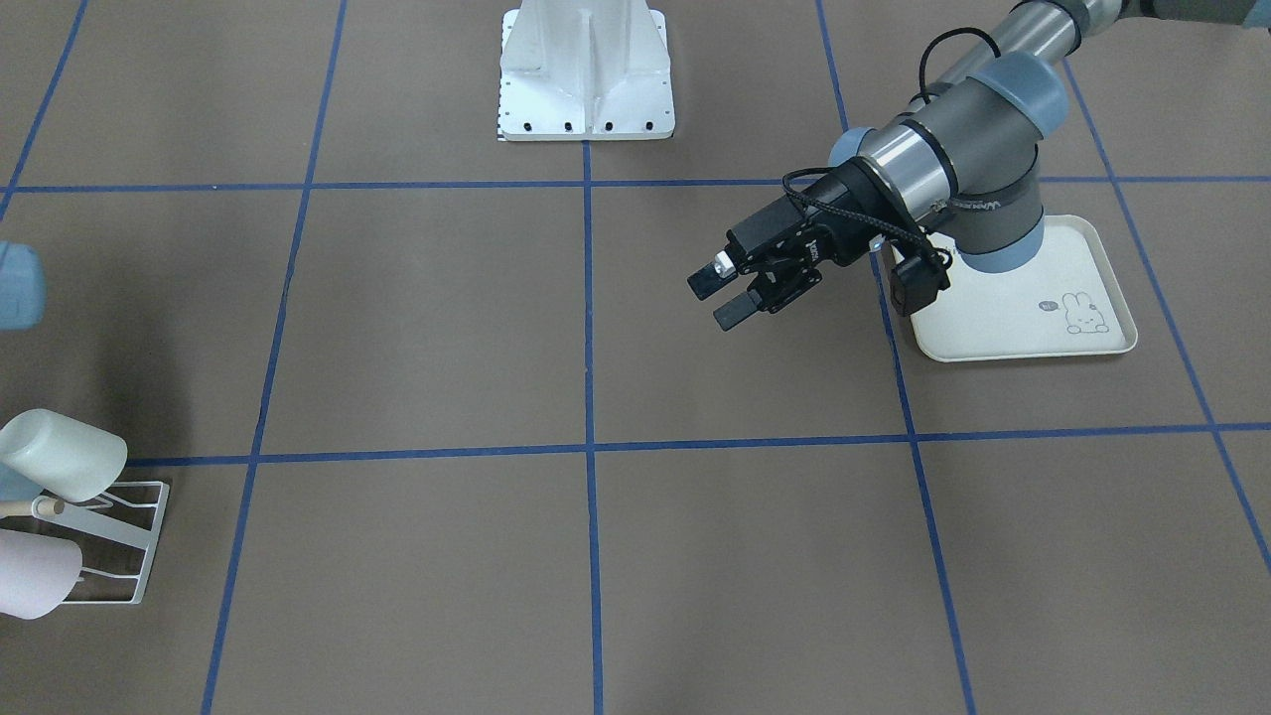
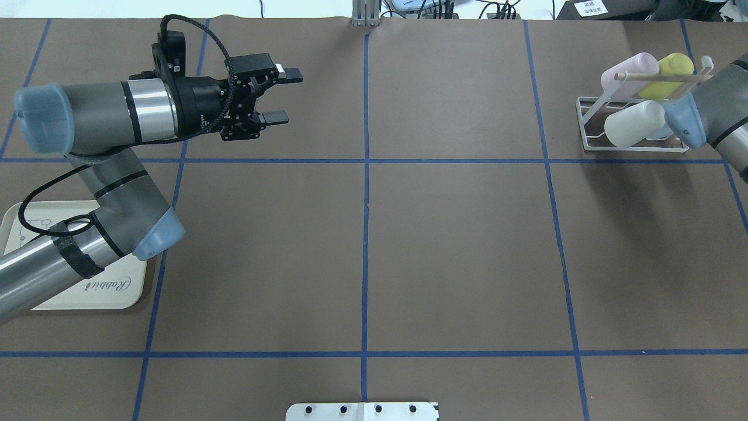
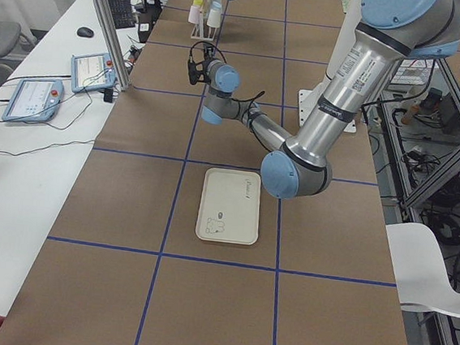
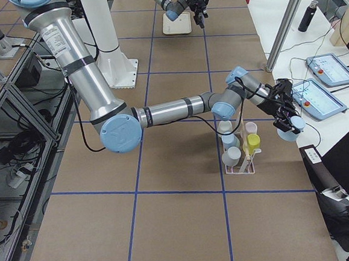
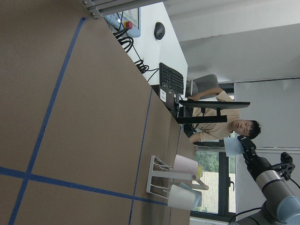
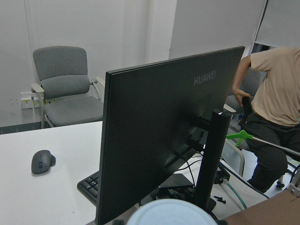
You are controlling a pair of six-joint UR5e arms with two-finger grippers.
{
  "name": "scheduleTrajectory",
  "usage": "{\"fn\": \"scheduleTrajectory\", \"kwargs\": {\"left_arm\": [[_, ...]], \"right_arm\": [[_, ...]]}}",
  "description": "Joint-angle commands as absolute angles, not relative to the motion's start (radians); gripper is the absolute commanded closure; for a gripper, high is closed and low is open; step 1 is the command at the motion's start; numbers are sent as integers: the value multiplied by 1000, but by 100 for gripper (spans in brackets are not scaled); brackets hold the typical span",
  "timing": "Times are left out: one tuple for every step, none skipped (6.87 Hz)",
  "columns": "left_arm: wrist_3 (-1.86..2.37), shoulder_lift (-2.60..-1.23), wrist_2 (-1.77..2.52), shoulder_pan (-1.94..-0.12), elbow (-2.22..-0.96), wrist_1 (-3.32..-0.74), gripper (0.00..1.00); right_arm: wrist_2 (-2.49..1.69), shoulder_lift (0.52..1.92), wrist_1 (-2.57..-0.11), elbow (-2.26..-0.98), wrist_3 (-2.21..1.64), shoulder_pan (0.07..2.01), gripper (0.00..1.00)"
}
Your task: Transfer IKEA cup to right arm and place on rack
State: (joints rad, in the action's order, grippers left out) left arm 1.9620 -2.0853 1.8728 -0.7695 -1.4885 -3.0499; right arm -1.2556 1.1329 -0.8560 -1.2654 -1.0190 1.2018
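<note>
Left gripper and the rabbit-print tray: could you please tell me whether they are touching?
Apart. The front-facing view shows the open left gripper well clear of the rabbit-print tray.

Printed in pale grey capitals across the back of the black monitor (image 6: 154,131): "HUAWEI". Written in cursive on the cream tray (image 2: 70,295), upside down from overhead: "Rabbit". Beside the rabbit drawing (image 1: 1084,313) on that tray, a tiny speech bubble, too small to read. Over the tray, white lettering on the left arm (image 1: 993,129), not legible.
</note>
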Motion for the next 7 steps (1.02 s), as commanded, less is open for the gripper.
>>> {"fn": "scheduleTrajectory", "kwargs": {"left_arm": [[1962,-2083,1873,-769,-1488,-3051,0],[1962,-2082,1873,-770,-1489,-3051,0],[1962,-2082,1871,-770,-1488,-3051,0],[1962,-2080,1873,-772,-1488,-3051,0],[1960,-2069,1873,-769,-1486,-3051,0],[1960,-2069,1873,-770,-1488,-3053,0],[1960,-2068,1873,-770,-1488,-3053,0]], "right_arm": [[-1255,1192,-801,-1270,-1034,1186,100],[-1253,1231,-743,-1284,-1034,1174,100],[-1256,1236,-738,-1284,-1032,1173,100],[-1255,1245,-738,-1302,-1034,1173,100],[-1255,1271,-739,-1331,-1034,1173,100],[-1255,1285,-738,-1333,-1040,1173,100],[-1255,1293,-738,-1335,-1058,1169,100]]}}
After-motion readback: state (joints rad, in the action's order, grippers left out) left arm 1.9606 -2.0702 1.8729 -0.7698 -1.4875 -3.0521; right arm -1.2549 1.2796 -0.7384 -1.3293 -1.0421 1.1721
